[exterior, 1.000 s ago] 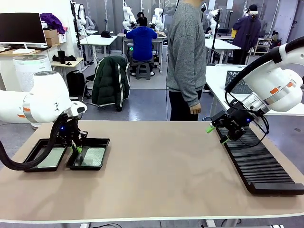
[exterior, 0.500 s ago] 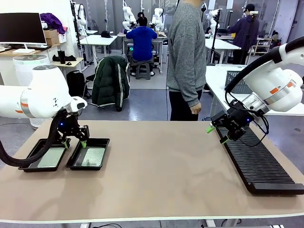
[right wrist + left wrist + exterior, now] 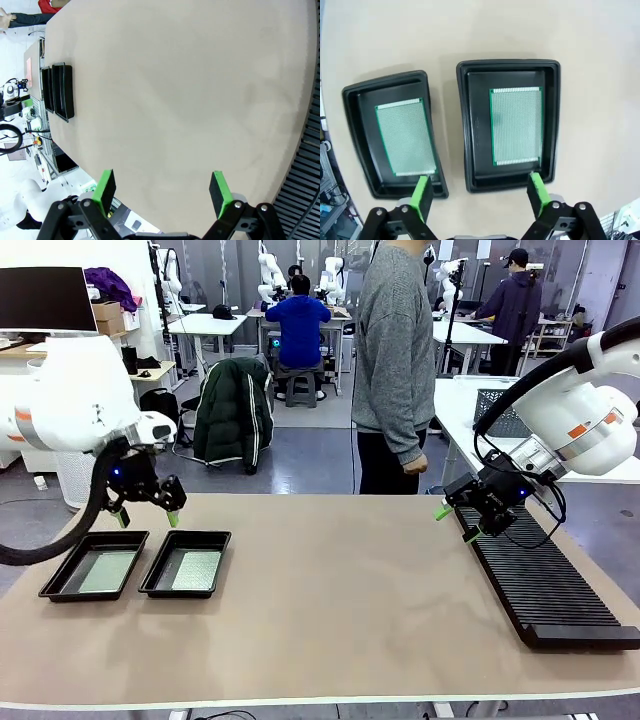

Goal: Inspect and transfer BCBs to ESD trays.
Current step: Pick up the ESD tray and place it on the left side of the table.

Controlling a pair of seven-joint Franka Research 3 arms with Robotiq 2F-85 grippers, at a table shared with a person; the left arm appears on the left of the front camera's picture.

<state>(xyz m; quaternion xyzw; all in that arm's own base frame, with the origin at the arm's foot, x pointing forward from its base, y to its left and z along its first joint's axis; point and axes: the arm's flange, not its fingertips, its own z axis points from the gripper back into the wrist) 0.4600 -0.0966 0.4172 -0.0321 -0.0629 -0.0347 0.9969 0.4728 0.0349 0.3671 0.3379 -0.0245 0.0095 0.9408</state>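
Boards: you see two thin green rectangular circuit boards [image 3: 516, 126] [image 3: 406, 137], one flat in each shallow black plastic tray [image 3: 465, 125] [image 3: 360, 135]. Left tool [image 3: 479, 196] wide, empty, above them; right tool [image 3: 162, 190] wide, empty. Transfer looks complete.

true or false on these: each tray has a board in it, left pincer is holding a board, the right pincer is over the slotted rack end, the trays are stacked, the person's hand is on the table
1. Each of the ESD trays holds one of the BCBs: true.
2. The left pincer holds a board: false, it is open and empty above the trays.
3. The right pincer is by the slotted rack's far end: true.
4. The trays are stacked: false, side by side.
5. The person's hand rests on the table: false, it hangs off it.
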